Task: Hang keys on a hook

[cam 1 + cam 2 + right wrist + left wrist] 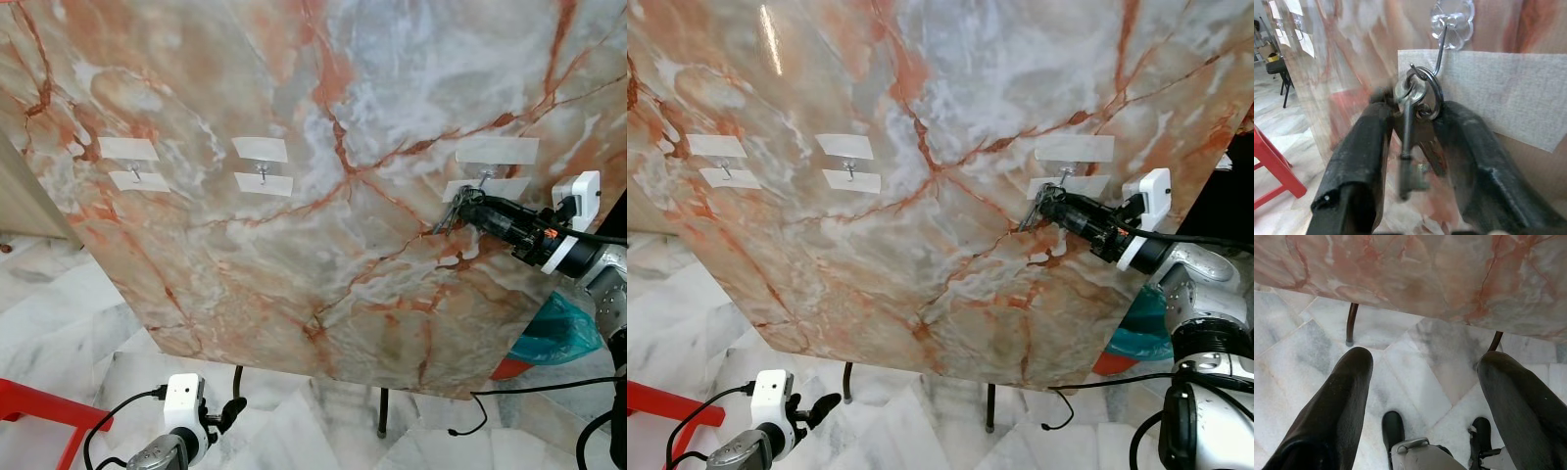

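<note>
Fingers of right gripper closed around keys, at mid-right of the left eye frame, pressed up against the marble panel. Key ring looped at the lower bend of the wire hook, centre-top of the right wrist frame; cannot tell whether the ring rests fully on the hook. One long key dangling between the two black fingers, blurred. Hook fixed under a clear flower-shaped suction base, with a white tape strip just below it on the panel.

Left gripper low at bottom left of the left eye frame, hanging idle, fingers spread wide apart, holding nothing. White wrist camera box just beside it with a black cable looping off. Robot feet visible between the fingers at the bottom of the left wrist frame, on the marble floor.

Red stool edge at lower left corner of the left eye frame. Thin dark stand legs under the panel at bottom centre. Teal bag at lower right, behind the right arm.

Farther up the panel: two more hooks with paired white tape strips, one at upper left, one at upper centre, both bare. White camera box on the right wrist at the right edge.
</note>
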Robot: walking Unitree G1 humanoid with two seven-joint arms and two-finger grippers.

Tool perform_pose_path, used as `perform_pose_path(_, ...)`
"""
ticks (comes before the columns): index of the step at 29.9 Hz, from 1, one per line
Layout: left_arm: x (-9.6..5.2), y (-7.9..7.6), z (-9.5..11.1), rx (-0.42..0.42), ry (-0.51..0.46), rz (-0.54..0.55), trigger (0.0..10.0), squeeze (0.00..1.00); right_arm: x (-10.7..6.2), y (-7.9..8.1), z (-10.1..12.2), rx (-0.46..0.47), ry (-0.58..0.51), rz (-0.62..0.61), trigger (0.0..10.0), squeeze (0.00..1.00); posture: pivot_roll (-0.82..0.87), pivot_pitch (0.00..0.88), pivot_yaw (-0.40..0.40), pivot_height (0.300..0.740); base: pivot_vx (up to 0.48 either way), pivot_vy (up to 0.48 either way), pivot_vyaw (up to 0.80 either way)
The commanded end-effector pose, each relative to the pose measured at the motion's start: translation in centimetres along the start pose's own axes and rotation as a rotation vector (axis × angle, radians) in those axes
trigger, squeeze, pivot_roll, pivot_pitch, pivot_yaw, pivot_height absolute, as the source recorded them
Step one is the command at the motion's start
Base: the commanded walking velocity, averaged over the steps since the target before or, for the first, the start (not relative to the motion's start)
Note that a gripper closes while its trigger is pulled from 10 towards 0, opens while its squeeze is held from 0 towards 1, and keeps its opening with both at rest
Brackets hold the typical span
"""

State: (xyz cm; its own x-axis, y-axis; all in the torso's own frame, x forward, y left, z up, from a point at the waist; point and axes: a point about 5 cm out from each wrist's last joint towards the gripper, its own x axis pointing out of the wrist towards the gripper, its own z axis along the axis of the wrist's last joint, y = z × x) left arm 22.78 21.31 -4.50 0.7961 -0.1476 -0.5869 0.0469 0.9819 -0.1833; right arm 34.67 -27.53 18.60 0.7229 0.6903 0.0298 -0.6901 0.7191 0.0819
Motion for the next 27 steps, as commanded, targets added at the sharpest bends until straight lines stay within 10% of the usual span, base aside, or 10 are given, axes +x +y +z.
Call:
perform_pose_path(1, -0.2, 0.4, -0.1, 0.01, 0.012, 0.007, 10.0, 0.0, -0.4, -0.2, -0.3, -0.014, 0.029, -0.029, 10.0, 1.0, 0.07, 0.075, 0.076, 0.74, 0.0, 0.0, 0.0)
perform_pose_path(9, -0.2, 0.3, -0.2, -0.002, 0.011, 0.007, 10.0, 0.0, -1.6, -0.4, -0.4, -0.031, 0.036, -0.043, 10.0, 1.0, 0.06, 0.078, 0.073, 0.74, 0.0, 0.0, 0.0)
perform_pose_path(12, -0.2, 0.3, -0.2, 0.0, 0.012, 0.007, 10.0, 0.0, -2.1, -0.4, -0.4, -0.059, 0.037, -0.052, 10.0, 0.84, 0.06, 0.08, 0.073, 0.74, 0.0, 0.0, 0.0)
perform_pose_path(13, -0.2, 0.3, -0.2, 0.0, 0.012, 0.007, 10.0, 0.0, -2.1, -0.4, -0.4, -0.063, 0.037, -0.054, 10.0, 0.0, 0.06, 0.08, 0.073, 0.74, 0.0, 0.0, 0.0)
perform_pose_path(27, -0.3, 0.4, -0.4, -0.002, 0.014, 0.013, 10.0, 0.0, -5.5, 1.2, -2.8, -0.105, 0.135, -0.107, 10.0, 0.0, 0.05, 0.082, 0.073, 0.74, 0.0, 0.0, 0.0)
